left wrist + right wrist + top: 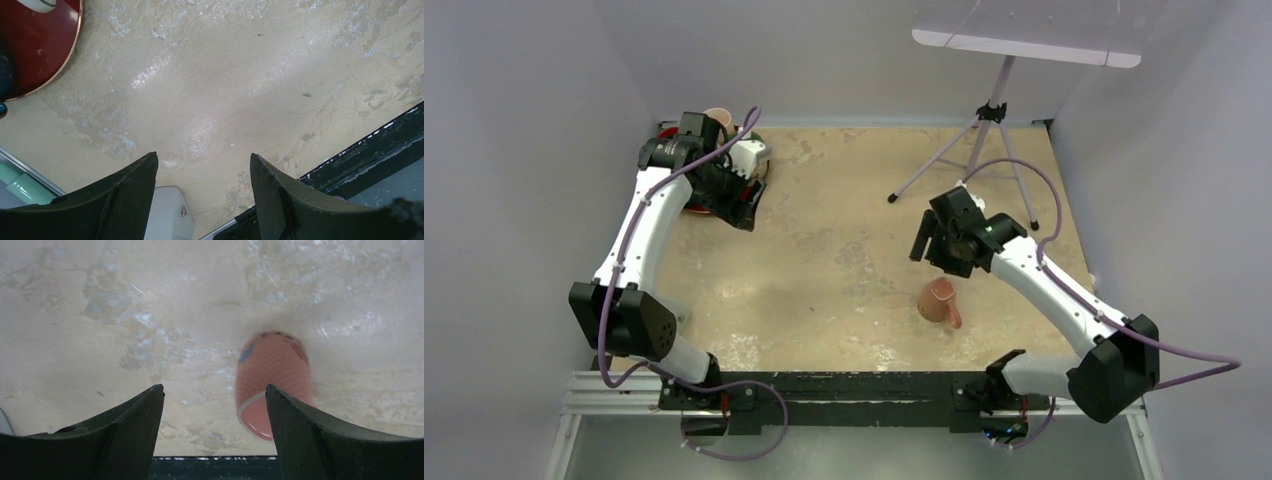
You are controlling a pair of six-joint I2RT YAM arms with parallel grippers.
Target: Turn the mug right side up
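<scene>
The pink mug (pixel 939 302) rested on the tan table (pixel 824 260) toward the near right, its handle turned to the near edge. The right gripper (pixel 927 243) hung above and just beyond it, jaws apart with nothing between them and nothing touching the mug. I took this for the approach: no grasp had been made yet. To my eye the next move called for the gripper to shift sideways until the mug sat between its jaws, come down, close on the wall, then tip it onto its base.

The right wrist view showed what the overhead one could not. The mug lay off-centre, to the right of the gap and partly behind one of the fingers (pixel 320 440). A pale band ringed its near end, though I could not tell whether that end was mouth or base.

Only the overhead view showed the handle, and the left gripper (pixel 746 205) well away at the far left. Its wrist view showed its jaws apart over bare table beside a red plate (pixel 40 50).
</scene>
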